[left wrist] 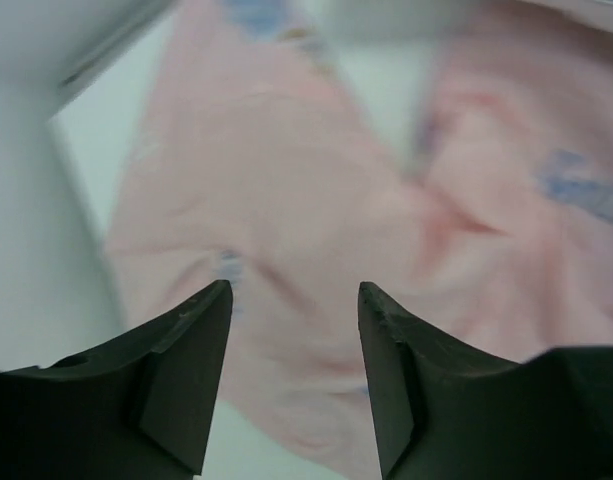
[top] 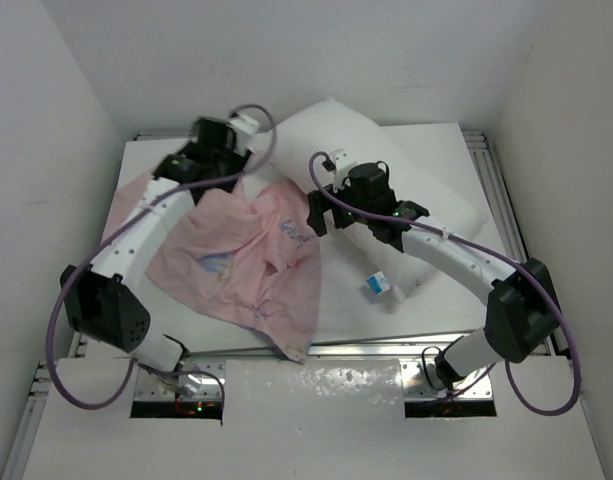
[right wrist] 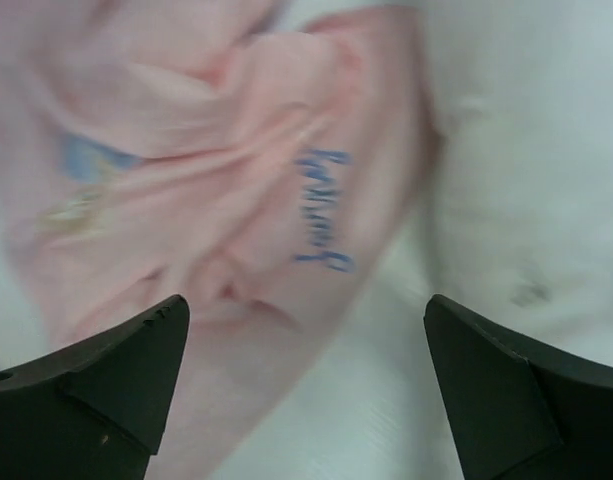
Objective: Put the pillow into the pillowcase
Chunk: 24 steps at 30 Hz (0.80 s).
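Observation:
The pale pink pillowcase (top: 236, 250) lies crumpled and spread over the left and middle of the table, with faint print and blue lettering showing through. The plump white pillow (top: 426, 190) lies behind and to its right, and its blue-and-white tag (top: 377, 285) is at the near corner. My left gripper (top: 218, 172) hovers over the pillowcase's far edge. In the left wrist view this gripper (left wrist: 294, 290) is open, with pink pillowcase (left wrist: 316, 180) below the gap. My right gripper (right wrist: 306, 300) is wide open above the line where the pillowcase (right wrist: 236, 150) meets the pillow (right wrist: 526, 150).
The white table (top: 426, 310) is boxed in by white walls on the left, back and right. Metal rails (top: 491, 180) run along its right side and front edge. Purple cables loop from both arms.

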### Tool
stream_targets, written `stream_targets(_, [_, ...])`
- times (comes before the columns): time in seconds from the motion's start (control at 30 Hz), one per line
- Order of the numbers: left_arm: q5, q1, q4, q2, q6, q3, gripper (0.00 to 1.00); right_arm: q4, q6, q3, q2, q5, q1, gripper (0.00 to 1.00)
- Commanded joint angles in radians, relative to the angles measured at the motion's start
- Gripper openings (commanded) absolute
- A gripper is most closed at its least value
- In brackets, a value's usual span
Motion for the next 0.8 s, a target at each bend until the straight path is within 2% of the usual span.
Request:
stream_targets(0.0, [0.082, -0.226, -0.125, 0.050, 0.011, -0.158, 0.51, -0.081, -0.068, 0.008, -0.028, 0.388, 0.012, 0.99])
stream_targets(0.07, [0.098, -0.283, -0.122, 0.081, -0.006, -0.217, 0.57, -0.073, -0.105, 0.024, -0.013, 0.480, 0.004, 0.99])
stream_targets(0.17, [0.083, -0.322, -0.109, 0.167, -0.041, -0.216, 0.60, -0.074, -0.122, 0.057, 0.031, 0.505, -0.034, 0.99])
stream_targets(0.33, [-0.078, -0.322, 0.011, 0.260, -0.126, -0.200, 0.61, -0.021, -0.097, 0.022, 0.056, 0.444, -0.062, 0.99])
stream_targets(0.43, [-0.092, -0.322, 0.020, 0.280, -0.134, -0.176, 0.60, 0.001, -0.093, -0.005, 0.058, 0.386, -0.062, 0.99])
stream_targets(0.53, [-0.105, -0.322, 0.060, 0.297, -0.109, -0.226, 0.59, 0.054, -0.094, -0.054, 0.058, 0.340, -0.062, 0.99])
stream_targets(0.63, [-0.114, -0.320, 0.071, 0.342, -0.097, -0.254, 0.50, 0.094, -0.097, -0.079, 0.071, 0.336, -0.062, 0.99])
stream_targets(0.67, [-0.111, -0.317, 0.069, 0.357, -0.094, -0.265, 0.35, 0.097, -0.105, -0.078, 0.078, 0.335, -0.066, 0.99])
stream_targets(0.77, [-0.079, -0.315, 0.045, 0.359, -0.083, -0.263, 0.06, 0.096, -0.131, -0.068, 0.116, 0.353, -0.069, 0.99])
